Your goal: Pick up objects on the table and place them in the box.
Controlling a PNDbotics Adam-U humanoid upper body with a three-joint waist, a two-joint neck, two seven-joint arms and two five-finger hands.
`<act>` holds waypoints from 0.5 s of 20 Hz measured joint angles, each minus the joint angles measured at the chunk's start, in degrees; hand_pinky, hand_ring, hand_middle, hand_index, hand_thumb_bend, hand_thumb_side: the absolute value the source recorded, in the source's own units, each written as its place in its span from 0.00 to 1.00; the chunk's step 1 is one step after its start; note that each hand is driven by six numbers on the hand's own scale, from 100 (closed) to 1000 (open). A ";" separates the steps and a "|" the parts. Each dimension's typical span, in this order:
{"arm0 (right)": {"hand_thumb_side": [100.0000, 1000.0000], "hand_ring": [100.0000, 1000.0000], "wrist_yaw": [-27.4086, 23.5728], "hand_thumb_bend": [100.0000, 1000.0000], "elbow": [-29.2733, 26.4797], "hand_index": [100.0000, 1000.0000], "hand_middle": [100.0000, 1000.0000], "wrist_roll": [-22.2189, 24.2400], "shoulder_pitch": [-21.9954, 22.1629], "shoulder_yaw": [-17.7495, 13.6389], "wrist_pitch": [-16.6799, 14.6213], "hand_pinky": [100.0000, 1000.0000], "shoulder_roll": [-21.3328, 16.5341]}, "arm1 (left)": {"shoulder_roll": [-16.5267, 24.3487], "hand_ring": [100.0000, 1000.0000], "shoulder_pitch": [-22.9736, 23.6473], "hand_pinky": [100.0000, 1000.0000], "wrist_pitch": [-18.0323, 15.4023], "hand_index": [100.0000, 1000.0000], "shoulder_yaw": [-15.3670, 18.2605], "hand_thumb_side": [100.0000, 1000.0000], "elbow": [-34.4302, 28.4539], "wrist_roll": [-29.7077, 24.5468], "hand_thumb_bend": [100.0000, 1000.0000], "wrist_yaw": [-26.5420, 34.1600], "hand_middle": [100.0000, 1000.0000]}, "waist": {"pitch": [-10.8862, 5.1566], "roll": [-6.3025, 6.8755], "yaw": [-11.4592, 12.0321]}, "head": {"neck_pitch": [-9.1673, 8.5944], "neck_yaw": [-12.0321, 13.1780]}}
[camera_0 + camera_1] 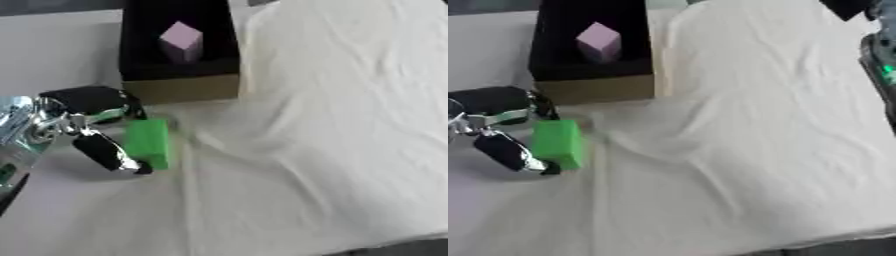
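A green block (147, 142) lies on the white cloth at the left, just in front of the box. My left hand (87, 100) comes in from the left edge and is curled around it, the fingers over the block's far end and the thumb (107, 151) against its near left side. The open black box (179, 87) with a brown front wall stands at the top centre, and a pink block (182, 40) stands inside it. In the right eye view my right arm (881, 70) shows at the upper right edge, with a dark part of the right hand (846, 7) in the top corner.
A rumpled white cloth (754, 150) covers the table from the centre to the right, with folds running from the box toward the front. Bare white tabletop (52, 55) shows to the left of the box. The table's front edge shows at the lower right.
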 measured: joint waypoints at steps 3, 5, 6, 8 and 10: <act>0.98 0.77 -0.15 0.01 0.00 0.86 0.69 -0.01 0.00 0.00 0.01 0.83 0.15 | -0.25 0.57 -0.05 0.59 0.06 0.56 -0.01 0.52 0.16 2.10 0.41 -1.52 0.50 | 0.00 -0.12 0.04 | 0.00 0.01; 0.98 0.77 -0.18 0.01 0.00 0.86 0.69 -0.01 0.00 0.00 0.01 0.83 0.19 | -0.42 0.55 -0.05 0.57 0.29 0.53 -0.01 0.53 0.31 3.36 0.37 -2.16 0.48 | 0.00 -0.14 0.08 | 0.00 0.01; 0.98 0.77 -0.19 0.01 0.00 0.86 0.69 -0.01 0.00 0.00 0.01 0.83 0.20 | -0.42 0.55 -0.05 0.57 0.42 0.53 -0.01 0.54 0.30 3.88 0.36 -2.22 0.48 | 0.00 -0.14 0.11 | 0.00 0.01; 0.98 0.77 -0.19 0.01 0.00 0.86 0.69 -0.02 0.01 0.00 0.02 0.83 0.20 | -0.42 0.54 -0.09 0.57 0.68 0.52 0.00 0.55 -0.05 4.47 0.36 -2.33 0.47 | 0.00 -0.15 0.22 | 0.00 0.02; 0.98 0.77 -0.19 0.01 0.00 0.86 0.69 -0.04 0.02 0.00 0.04 0.83 0.20 | -0.42 0.53 -0.21 0.57 0.91 0.51 0.05 0.55 -0.88 4.79 0.37 -2.44 0.46 | 0.00 -0.15 0.34 | 0.00 0.02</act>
